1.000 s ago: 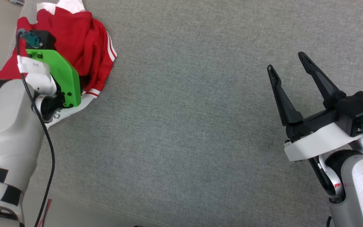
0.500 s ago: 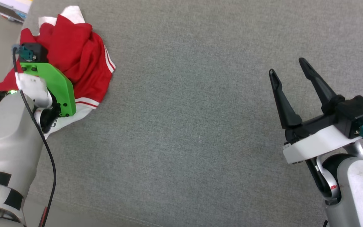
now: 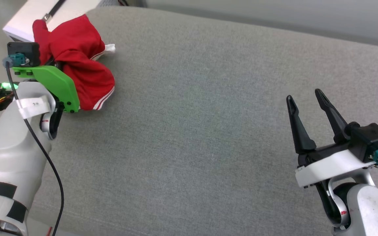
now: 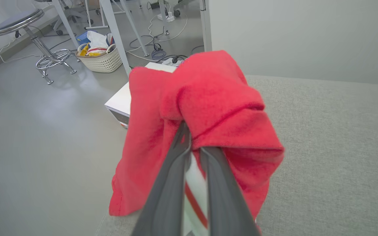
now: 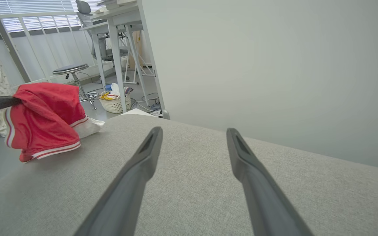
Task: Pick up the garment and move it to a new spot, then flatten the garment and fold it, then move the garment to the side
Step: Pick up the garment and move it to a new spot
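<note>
The left gripper (image 4: 194, 147), open before, now pinches the garment (image 3: 80, 65), bunched up from the cushion's (image 3: 208, 131) left edge.

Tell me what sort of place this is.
Probably an office or lab workroom: a round stool, white desks on metal legs, and a basket near loose cables on a grey floor.

Head camera looks steeply down from above on a wide grey fabric-covered surface (image 3: 192, 131). Left wrist camera peers along the left gripper (image 4: 193, 147), very close to a bunched red soft T-shirt (image 4: 208, 108). Right wrist camera skims low across the surface along the right gripper (image 5: 194, 131). All three views share the T-shirt.
</note>
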{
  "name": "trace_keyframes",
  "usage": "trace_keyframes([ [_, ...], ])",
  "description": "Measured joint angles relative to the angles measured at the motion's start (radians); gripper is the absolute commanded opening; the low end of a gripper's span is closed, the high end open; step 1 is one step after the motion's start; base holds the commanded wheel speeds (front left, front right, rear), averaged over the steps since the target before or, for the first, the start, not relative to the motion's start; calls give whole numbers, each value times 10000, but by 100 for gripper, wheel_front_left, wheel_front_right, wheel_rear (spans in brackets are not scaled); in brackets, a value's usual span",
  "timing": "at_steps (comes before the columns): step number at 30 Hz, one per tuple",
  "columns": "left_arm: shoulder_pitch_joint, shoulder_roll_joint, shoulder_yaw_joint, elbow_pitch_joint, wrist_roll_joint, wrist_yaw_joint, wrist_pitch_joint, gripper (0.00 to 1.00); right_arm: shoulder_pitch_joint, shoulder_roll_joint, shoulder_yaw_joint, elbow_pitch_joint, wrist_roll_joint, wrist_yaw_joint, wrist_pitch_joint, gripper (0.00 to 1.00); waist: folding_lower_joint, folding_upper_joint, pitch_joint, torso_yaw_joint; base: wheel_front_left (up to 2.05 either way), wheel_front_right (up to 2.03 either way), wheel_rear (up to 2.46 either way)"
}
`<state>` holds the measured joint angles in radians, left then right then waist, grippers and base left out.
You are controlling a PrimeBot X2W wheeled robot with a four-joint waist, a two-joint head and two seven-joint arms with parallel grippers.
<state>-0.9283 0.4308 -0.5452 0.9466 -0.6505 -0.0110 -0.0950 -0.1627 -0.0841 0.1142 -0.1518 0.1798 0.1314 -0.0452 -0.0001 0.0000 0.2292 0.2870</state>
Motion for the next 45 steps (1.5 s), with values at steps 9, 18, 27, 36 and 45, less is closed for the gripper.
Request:
trace_keyframes([
  [9, 731, -240, -370, -1958, 21, 169, 0, 0, 427, 213, -464, 81, -2, 0, -96, 100, 0, 0, -702, -516, 0, 0, 0],
  [18, 1952, -734, -1185, -4475, -4, 184, 965, 0, 633, 313, -715, 50, -8, 0, -102, 100, 0, 0, -896, -1745, 0, 0, 0],
  [27, 3546, -1423, -2357, -6441, -36, 247, 1668, 0, 945, 341, -1003, -71, 59, 0, -138, 100, 0, 0, -911, -3292, 0, 0, 0],
  [36, 4651, -1549, -3179, -7091, -199, 267, 2190, 0, 1091, 341, -1087, -148, 362, 0, -309, 100, 0, 0, -343, -4098, 0, 0, 0],
  [45, 4712, -1720, -3327, -7231, -127, 251, 1935, 100, 841, 343, -1020, 29, 326, 0, -359, 100, 1, 1, 194, -3959, 0, 0, 0],
])
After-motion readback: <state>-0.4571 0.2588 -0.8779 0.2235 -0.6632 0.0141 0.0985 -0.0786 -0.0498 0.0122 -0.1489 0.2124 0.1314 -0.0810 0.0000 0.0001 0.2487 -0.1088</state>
